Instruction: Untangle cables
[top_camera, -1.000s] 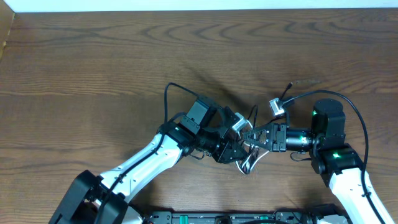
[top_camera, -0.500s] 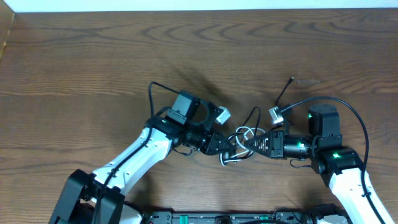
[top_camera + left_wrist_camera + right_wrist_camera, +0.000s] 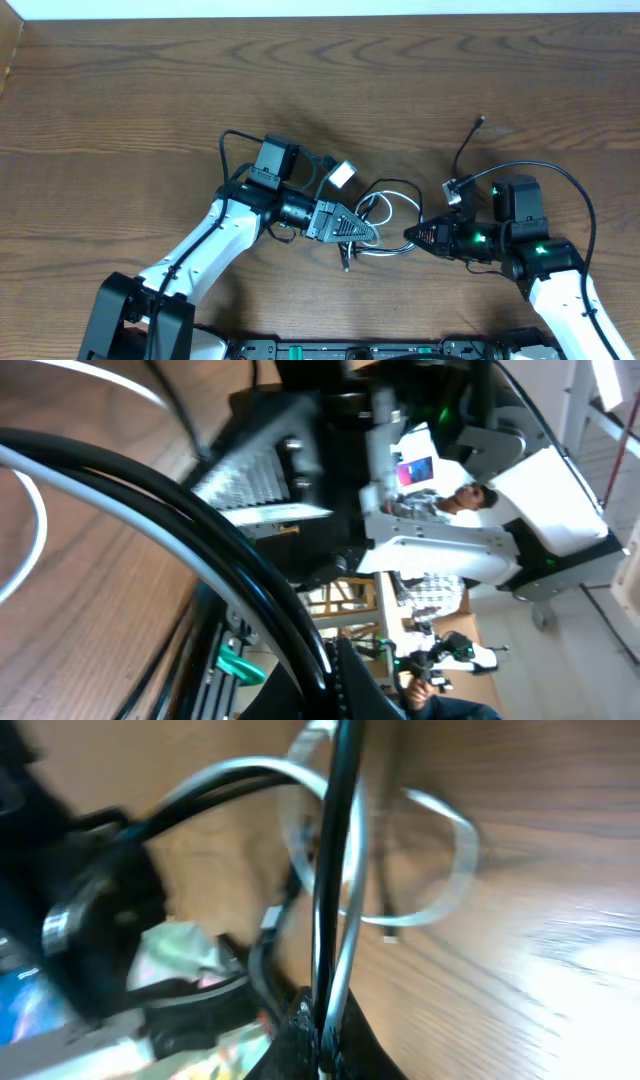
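We have both arms meeting near the front middle of the surface, and the cables hang in a knot between them. The left gripper points right and is closed down on the bundle. In its wrist view a black and a white strand run side by side down into the fingers. The right gripper points left, facing it, and is clamped too, with a black and a white cord pinched together at its tips.

Gripping the tangle from opposite sides looks to us like a way to draw it out, so the crossings open up instead of sliding about as one clump. The white cable loops loosely in the air between the two grippers. A black cable trails away past the right wrist to a small plug lying free on the far side.

The grippers sit close together, and each holds more than one strand, so we judge that pulling could tighten the knot rather than loosen it. The thicker lead of the right arm arches beside the black cable, and the left arm's own lead curls near its wrist. Either could be mistaken for a loose cord or snag one. The wrist views are blurred, so we cannot tell exactly how the strands cross.
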`<state>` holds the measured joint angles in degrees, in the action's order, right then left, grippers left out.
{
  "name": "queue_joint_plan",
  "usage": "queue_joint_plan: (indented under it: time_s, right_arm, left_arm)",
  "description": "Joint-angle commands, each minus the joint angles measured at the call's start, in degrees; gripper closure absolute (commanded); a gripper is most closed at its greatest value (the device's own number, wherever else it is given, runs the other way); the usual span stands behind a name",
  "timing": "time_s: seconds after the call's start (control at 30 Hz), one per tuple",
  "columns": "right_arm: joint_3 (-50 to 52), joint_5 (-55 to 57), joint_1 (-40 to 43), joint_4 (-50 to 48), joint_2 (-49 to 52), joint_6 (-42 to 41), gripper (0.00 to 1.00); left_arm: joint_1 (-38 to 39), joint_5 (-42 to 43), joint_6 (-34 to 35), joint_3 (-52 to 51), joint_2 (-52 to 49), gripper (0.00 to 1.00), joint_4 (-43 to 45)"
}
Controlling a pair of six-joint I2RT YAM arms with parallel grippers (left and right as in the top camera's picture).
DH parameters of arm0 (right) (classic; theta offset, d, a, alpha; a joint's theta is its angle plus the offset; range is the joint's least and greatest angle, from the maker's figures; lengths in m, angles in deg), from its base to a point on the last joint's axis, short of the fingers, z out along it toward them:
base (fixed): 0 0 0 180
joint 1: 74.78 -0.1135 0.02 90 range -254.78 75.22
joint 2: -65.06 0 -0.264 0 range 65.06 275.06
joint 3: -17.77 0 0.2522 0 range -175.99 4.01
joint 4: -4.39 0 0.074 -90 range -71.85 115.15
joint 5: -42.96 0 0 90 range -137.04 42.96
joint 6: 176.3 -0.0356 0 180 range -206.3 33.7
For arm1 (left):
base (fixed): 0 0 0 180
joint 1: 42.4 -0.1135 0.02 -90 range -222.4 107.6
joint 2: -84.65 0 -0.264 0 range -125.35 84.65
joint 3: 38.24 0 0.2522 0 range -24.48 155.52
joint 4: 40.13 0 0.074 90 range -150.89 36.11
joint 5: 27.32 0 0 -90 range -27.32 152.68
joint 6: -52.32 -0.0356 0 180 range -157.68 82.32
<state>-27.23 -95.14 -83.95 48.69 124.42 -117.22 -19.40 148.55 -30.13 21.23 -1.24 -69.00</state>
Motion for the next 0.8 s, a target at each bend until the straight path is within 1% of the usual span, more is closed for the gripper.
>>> queue_joint_plan:
  time_s: [0.0,0.07,0.13,0.27,0.33,0.47,0.5,0.57,0.67,0.77]
  right_arm:
    - [-0.09,16.55,0.20,3.43,-0.20,1.20,0.99]
    - [-0.09,21.97,0.42,5.51,-0.20,0.94,0.99]
    - [-0.09,24.15,1.03,6.69,-0.20,0.52,0.99]
    - [-0.09,24.22,2.69,7.02,-0.20,0.55,0.99]
    - [-0.09,24.22,3.39,7.06,-0.20,0.57,0.99]
    - [-0.09,24.63,4.04,7.76,-0.20,0.57,0.99]
    - [-0.09,25.16,4.04,7.96,-0.20,0.57,0.99]
    - [-0.09,25.97,4.04,8.26,-0.20,0.59,0.99]
    - [-0.09,26.93,4.04,8.66,-0.20,0.59,0.99]
    - [-0.09,27.21,4.04,8.72,-0.20,0.59,0.99]
  left_arm:
    - [-0.33,4.28,2.32,0.28,2.93,0.92,0.24]
    - [-0.33,4.28,4.46,0.28,5.35,0.93,0.81]
    - [-0.33,4.28,6.88,0.28,8.26,0.92,1.84]
    - [-0.33,4.26,13.84,0.28,15.91,0.92,7.54]
    - [-0.33,4.26,19.02,0.28,20.22,0.92,12.83]
    - [-0.33,4.26,30.51,0.28,28.39,0.92,27.74]
    - [-0.33,4.24,34.95,0.28,31.50,0.92,35.26]
    - [-0.33,4.24,39.28,0.28,34.77,0.92,43.95]
    - [-0.33,4.24,42.77,0.28,39.19,0.92,53.92]
    - [-0.33,4.24,42.73,0.28,42.66,0.92,58.07]
